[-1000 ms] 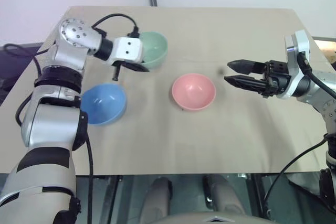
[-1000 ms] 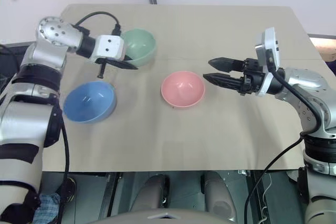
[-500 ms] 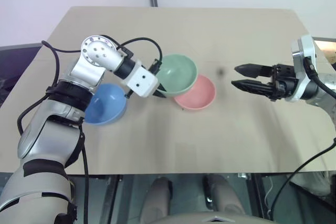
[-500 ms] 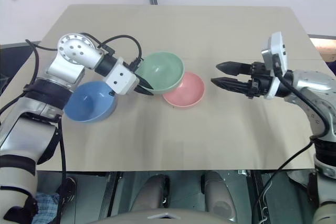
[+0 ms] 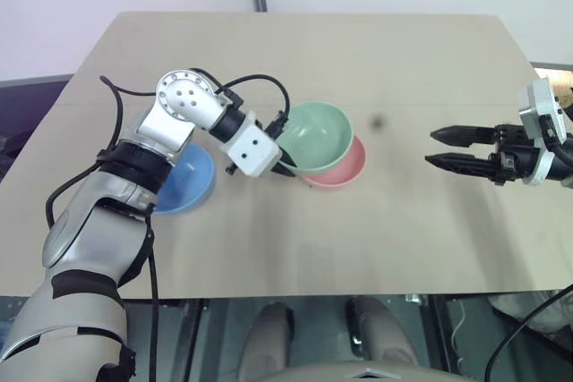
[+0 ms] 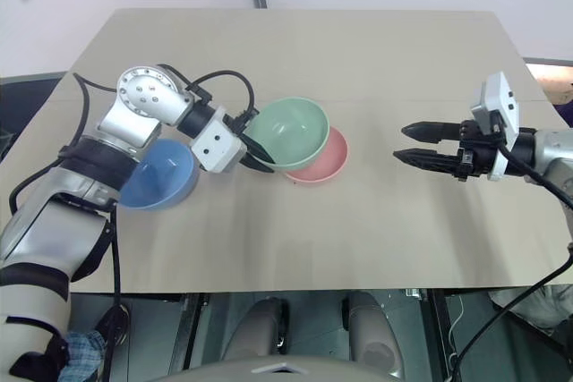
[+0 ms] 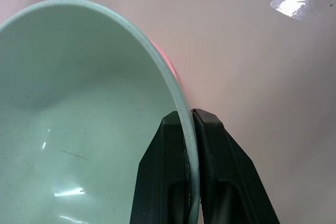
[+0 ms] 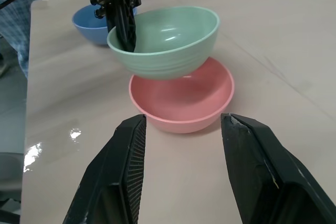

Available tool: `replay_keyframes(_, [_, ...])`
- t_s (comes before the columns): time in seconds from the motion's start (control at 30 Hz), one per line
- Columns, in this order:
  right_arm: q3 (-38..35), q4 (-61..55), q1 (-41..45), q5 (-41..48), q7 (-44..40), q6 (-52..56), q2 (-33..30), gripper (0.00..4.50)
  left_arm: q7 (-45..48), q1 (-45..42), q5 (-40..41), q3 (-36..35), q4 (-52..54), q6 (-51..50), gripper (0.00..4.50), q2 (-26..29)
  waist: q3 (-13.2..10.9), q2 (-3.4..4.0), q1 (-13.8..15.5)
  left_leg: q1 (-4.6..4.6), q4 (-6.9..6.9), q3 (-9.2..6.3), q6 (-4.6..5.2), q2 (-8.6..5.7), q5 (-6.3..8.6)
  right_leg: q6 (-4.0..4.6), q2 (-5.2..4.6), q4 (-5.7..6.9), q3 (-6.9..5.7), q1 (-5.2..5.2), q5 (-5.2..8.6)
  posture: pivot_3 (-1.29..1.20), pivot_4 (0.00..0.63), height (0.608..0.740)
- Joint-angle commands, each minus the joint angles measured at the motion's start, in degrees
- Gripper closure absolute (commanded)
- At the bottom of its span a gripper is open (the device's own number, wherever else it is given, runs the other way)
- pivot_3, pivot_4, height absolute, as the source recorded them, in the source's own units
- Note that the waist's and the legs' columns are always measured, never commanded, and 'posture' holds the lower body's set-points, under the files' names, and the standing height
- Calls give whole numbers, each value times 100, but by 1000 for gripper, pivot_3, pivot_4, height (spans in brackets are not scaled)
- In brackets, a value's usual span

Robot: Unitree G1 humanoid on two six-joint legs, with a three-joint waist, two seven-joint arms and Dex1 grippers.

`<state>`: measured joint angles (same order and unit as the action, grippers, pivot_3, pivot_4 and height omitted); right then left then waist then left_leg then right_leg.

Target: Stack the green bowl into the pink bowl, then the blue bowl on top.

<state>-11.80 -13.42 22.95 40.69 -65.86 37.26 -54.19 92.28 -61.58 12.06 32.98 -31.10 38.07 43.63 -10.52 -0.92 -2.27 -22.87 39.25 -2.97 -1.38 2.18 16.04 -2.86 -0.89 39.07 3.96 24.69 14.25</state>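
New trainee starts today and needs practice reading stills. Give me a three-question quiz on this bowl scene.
1. True or false: the green bowl already sits fully nested in the pink bowl.
2. Which claw grips the green bowl's rim: A) left claw, B) right claw?
3. Which bowl sits apart on the table, untouched?

Key: 1 false, it hangs tilted just above; 2 A; 3 the blue bowl.
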Motion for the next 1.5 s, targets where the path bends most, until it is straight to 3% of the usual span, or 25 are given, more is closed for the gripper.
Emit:
replay_keyframes(0.03, [-248,-97,-10,38,5,-94,-76,1959,22,14,262,-46,83,5,4393,-86,0,0,2,0,0,0,0,0,0,0,0,0,0,-1,0,0,150,740])
replay_keyframes(0.07, [-252,-109,-13,40,24,-92,-63,1959,22,6,237,-124,34,-58,4393,-160,0,0,3,0,1,0,0,0,0,0,0,0,0,-1,0,0,150,740])
replay_keyframes(0.1, [-253,-116,-15,41,37,-92,-55,1959,22,1,212,-180,-1,-97,3663,-208,0,0,6,0,1,0,0,0,0,0,0,0,0,-1,0,0,150,740])
replay_keyframes(0.17, [-250,-141,-11,66,46,-85,-36,1959,-61,-6,68,-364,-139,97,2781,-367,0,0,7,0,2,0,0,0,0,0,0,0,0,-1,0,0,150,740])
replay_keyframes(0.2, [-245,-151,-5,78,54,-76,-29,1959,-162,-9,-40,-437,-198,193,2115,-428,0,0,7,0,2,0,0,0,0,0,0,-1,0,-1,0,0,150,740])
replay_keyframes(0.23, [-237,-158,1,85,53,-73,-23,1959,-158,-8,-87,-485,-236,218,2057,-471,0,0,7,0,2,0,0,0,0,0,0,0,0,-1,0,0,150,740])
replay_keyframes(0.43, [-180,-131,65,85,65,-67,-1,1959,21,-67,-132,-655,-387,329,2057,-542,0,0,-3,1,2,0,0,0,0,0,1,0,0,-1,0,0,150,740])
replay_keyframes(0.57, [-157,-130,91,101,56,-42,-2,1959,22,-163,62,-846,-312,-107,2057,-399,0,0,-1,1,2,0,0,0,0,0,0,0,0,-2,0,0,150,740])
replay_keyframes(0.67, [-140,-148,95,137,26,-8,-9,1959,22,-124,779,-1070,138,-1435,2057,-72,0,0,-11,1,2,-1,0,0,0,0,0,1,0,-2,0,0,150,740])
replay_keyframes(0.73, [-115,-154,89,148,13,1,2,1959,22,91,1522,-1258,630,-2594,2057,495,-1,1,-34,0,1,-1,0,2,0,0,1,1,0,0,0,0,150,740])
replay_keyframes(0.83, [-73,-130,101,147,1,9,31,1959,22,524,1959,-1436,977,-3282,2057,1190,0,5,-121,7,-6,-1,0,5,0,0,3,1,3,0,1,0,150,740])
replay_keyframes(1.2, [149,21,289,235,-576,-50,27,1959,22,2583,1243,-2326,469,-3388,2057,2805,-1,9,-88,12,-4,3,0,5,0,0,3,-4,0,-6,2,0,150,740])
replay_keyframes(1.5, [311,-93,321,245,-1225,-205,14,1959,-294,3646,715,-2938,654,-3350,2057,2759,-2,8,38,8,-4,6,0,6,0,0,0,-6,-1,-4,2,0,150,740])
